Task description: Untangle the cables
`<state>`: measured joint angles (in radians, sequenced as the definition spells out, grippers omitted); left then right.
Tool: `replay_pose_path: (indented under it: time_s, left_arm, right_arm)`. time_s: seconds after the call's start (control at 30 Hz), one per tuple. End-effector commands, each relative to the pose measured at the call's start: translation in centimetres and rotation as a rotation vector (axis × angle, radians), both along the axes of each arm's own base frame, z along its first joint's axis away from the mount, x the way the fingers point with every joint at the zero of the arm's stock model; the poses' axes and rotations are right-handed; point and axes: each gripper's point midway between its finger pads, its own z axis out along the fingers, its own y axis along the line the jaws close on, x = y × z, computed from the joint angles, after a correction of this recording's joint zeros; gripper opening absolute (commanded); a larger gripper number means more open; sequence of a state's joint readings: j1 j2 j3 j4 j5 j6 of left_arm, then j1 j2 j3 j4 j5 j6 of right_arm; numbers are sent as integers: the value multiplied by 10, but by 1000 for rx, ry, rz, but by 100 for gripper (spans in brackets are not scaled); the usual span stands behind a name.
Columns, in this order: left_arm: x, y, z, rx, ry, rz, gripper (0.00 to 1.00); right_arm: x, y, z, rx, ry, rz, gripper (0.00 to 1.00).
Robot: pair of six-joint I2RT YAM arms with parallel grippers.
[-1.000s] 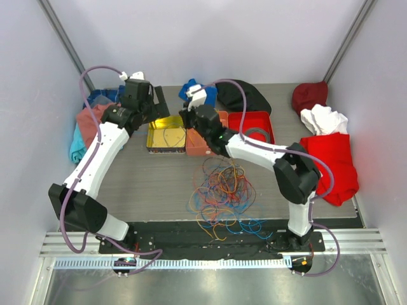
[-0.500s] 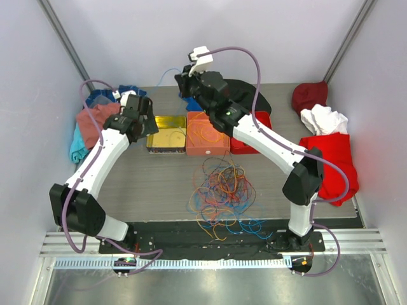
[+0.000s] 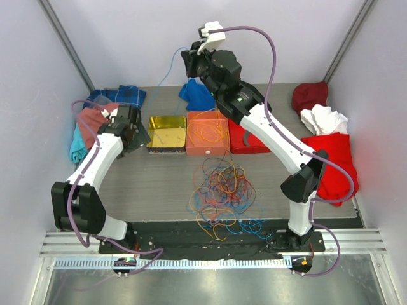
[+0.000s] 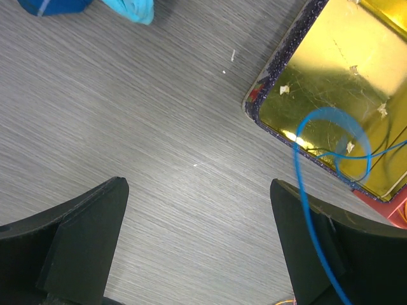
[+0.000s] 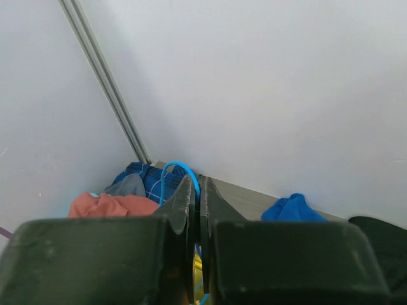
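The cables (image 3: 219, 190) lie as a tangled heap of orange, blue, red and dark strands on the near middle of the table. One blue cable (image 3: 170, 66) has its upper end pinched in my right gripper (image 3: 189, 60), which is shut and raised high near the back wall. In the right wrist view the blue cable (image 5: 181, 168) arcs over the shut right gripper (image 5: 197, 182). My left gripper (image 3: 131, 131) is open and empty, low over the table left of the gold tray (image 3: 166, 131). The blue cable (image 4: 305, 190) hangs past its right finger (image 4: 331, 248) onto the gold tray (image 4: 331, 70).
An orange bin (image 3: 206, 145) holding a few orange strands stands beside a red bin (image 3: 251, 145). Clothes lie around the edges: plaid blue (image 3: 121, 96) and rust (image 3: 89, 117) at the left, blue (image 3: 197, 95) at the back, maroon (image 3: 310, 95), white (image 3: 324, 119) and red (image 3: 334, 159) at the right.
My right arm has risen from the bins to high near the back wall, drawing the blue cable up. The left gripper has moved left and nearer, off the gold tray.
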<state>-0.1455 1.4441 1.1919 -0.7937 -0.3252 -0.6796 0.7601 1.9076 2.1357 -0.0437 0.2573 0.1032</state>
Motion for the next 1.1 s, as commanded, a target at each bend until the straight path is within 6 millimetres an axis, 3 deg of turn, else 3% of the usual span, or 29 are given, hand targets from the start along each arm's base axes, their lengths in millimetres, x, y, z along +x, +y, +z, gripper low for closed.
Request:
replay_pose_path:
  time_s: [0.0,0.17,0.33,0.4,0.63,0.9,1.07]
  left_arm:
    - [5,-3,5,-57,-47,24,100]
    - [-3,0,22,-70,-129,52,100]
    - [-21,17,21,-32,-195,132,100]
    - [-29,18,4,-24,-143,131,100]
    - [-49,7,-59,-124,24,141,100]
    - [-49,-1,-85,-246,110,176,100]
    - [-49,2,-80,-242,94,193,100]
  right_arm:
    - [-8,-8,24,22,-34,3,1]
    - [-8,-2,24,23,-33,29,1]
    - [-5,-3,29,38,-39,16,1]
    - [-2,-4,30,41,-43,9,1]
    - [1,-23,67,92,-101,-27,1]
    - [-4,-41,83,124,-127,-37,1]
    - [-6,-39,85,129,-130,-14,1]
